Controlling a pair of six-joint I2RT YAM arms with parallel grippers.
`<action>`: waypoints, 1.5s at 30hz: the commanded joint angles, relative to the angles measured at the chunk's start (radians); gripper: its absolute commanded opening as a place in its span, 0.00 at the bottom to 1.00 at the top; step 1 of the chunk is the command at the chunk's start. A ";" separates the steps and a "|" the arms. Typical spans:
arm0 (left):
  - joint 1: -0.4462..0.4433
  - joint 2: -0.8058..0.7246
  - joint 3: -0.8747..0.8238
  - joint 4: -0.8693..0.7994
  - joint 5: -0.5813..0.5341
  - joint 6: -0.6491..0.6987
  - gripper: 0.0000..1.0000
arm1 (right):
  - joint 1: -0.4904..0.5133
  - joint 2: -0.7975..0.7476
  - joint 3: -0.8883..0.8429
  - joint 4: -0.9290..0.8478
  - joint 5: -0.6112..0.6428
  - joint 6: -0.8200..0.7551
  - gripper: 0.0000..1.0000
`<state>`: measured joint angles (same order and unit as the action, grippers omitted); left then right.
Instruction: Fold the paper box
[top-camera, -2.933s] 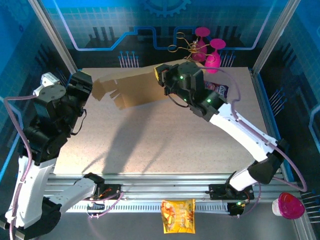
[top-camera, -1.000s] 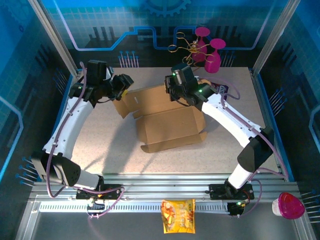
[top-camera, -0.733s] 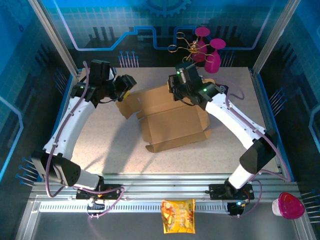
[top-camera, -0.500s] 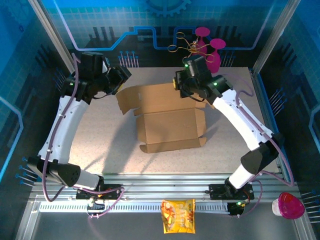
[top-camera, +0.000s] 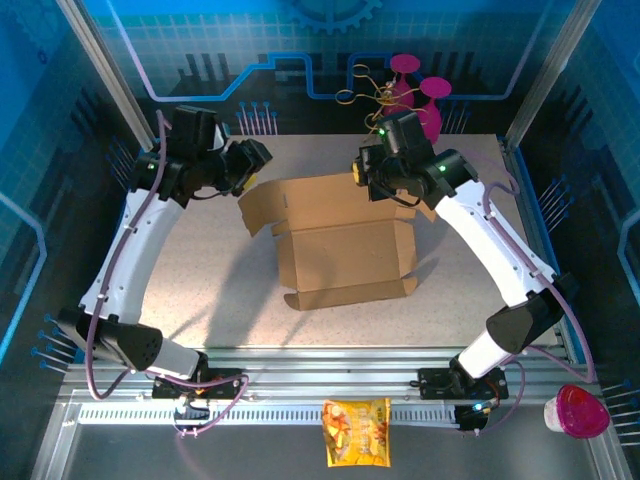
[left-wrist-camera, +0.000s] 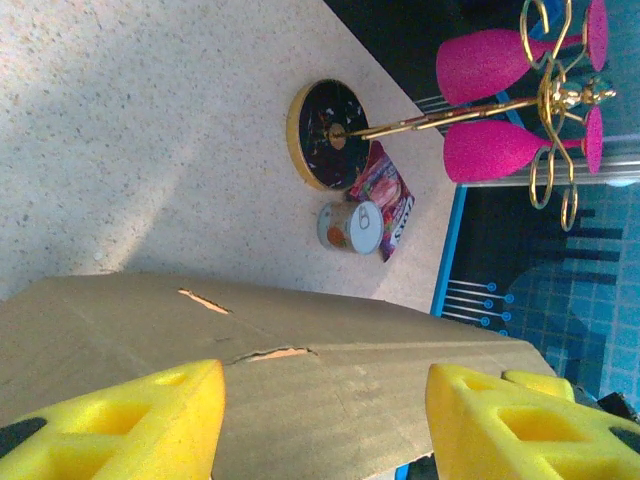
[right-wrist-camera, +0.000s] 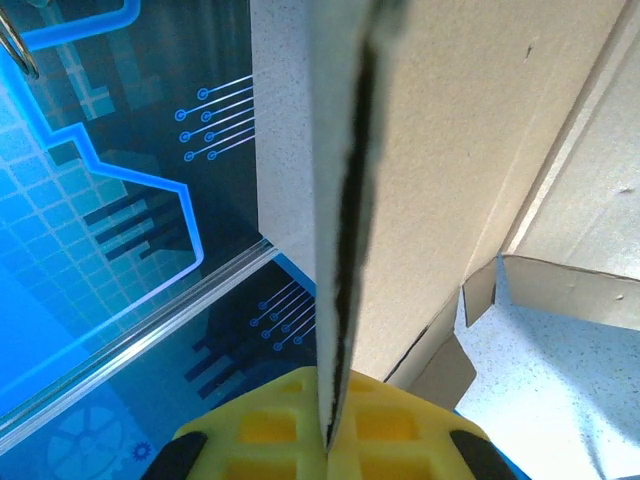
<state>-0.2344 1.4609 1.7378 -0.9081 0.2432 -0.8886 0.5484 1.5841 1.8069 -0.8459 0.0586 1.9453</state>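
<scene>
Paper box (top-camera: 345, 250), plain brown corrugated card, pinched at the top edge of its raised far panel by the right gripper (top-camera: 366, 178); the right wrist view shows that panel edge-on (right-wrist-camera: 345, 200) running straight down into the yellow pads of the right gripper (right-wrist-camera: 325, 425), whose jaws are closed tight on the card. Left gripper (top-camera: 257, 158) at the far left corner of the carton, its yellow fingers (left-wrist-camera: 130, 420) standing well apart, jaws parted about halfway and clamping nothing; the brown face of the box (left-wrist-camera: 300, 320) spans the gap beyond them, and whether the pads touch it cannot be told. From above, the paper box sits in the middle of the speckled table (top-camera: 200, 260), towards the far side: its main panel lies flat, the far panel stands up, a notched side flap rises at the left just below the left gripper, and a narrow front flap lies on the table at the near edge. Beyond the box, at the far right of the table, a gold wire stand with pink goblets (left-wrist-camera: 520, 100) on a round dark base (left-wrist-camera: 328, 135), beside a small can (left-wrist-camera: 350, 227) and a printed packet (left-wrist-camera: 388, 195). An orange snack bag (top-camera: 356, 432) lies on the front rail between the arm bases
</scene>
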 joint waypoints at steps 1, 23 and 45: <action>-0.033 0.012 -0.011 0.015 0.033 -0.018 0.56 | -0.011 -0.024 0.015 -0.002 -0.007 0.025 0.00; -0.131 -0.031 -0.035 0.009 0.005 -0.136 0.55 | -0.028 0.007 0.086 -0.007 -0.013 0.040 0.00; -0.185 -0.084 -0.168 0.166 0.000 -0.393 0.50 | -0.012 -0.029 -0.042 0.114 -0.034 0.061 0.00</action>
<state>-0.4015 1.3933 1.5555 -0.8055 0.2264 -1.2400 0.5270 1.5833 1.7805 -0.7815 0.0372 1.9724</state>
